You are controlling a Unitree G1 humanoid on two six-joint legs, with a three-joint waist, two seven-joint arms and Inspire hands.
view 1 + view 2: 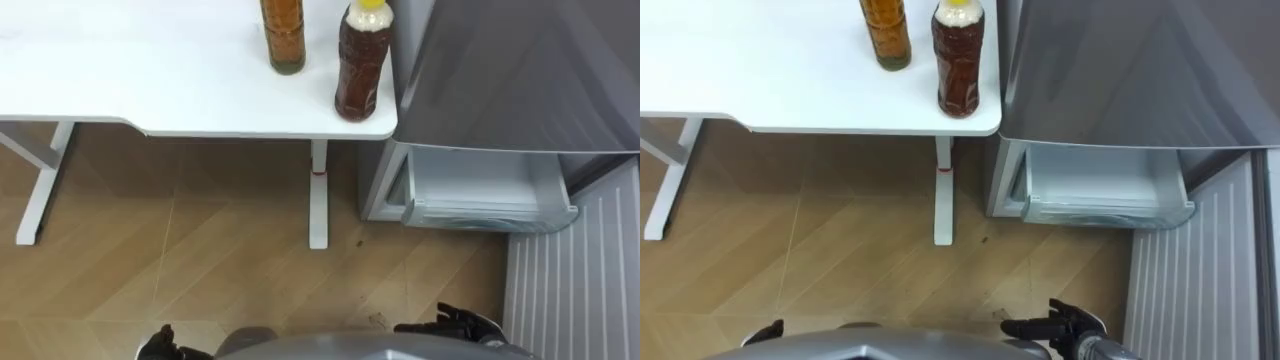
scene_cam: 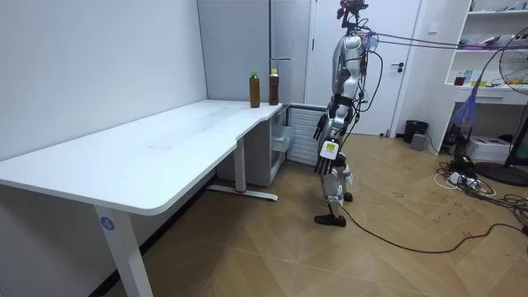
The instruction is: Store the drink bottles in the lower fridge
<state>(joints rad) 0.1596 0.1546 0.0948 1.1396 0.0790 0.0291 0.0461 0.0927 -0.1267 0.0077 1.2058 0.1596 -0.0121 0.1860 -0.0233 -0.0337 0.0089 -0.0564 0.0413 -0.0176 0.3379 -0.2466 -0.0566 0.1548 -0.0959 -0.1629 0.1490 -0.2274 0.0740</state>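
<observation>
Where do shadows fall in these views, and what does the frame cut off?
Left eye view: the table throws a soft shadow on the floor beneath it, and the left bottle loses its cap to the top edge. Room view: even light, a faint sheen on the table.

Long white desk (image 1: 150,90) runs along the wall, its slim leg (image 1: 318,195) planted on herringbone wood floor (image 1: 220,270). Across the room there's a white door (image 2: 408,91), a dark bin (image 2: 415,130) near it, and at the room view's right shelves (image 2: 495,49) and a fan (image 2: 518,91), with cables (image 2: 462,177) tangled on the floor below.
</observation>
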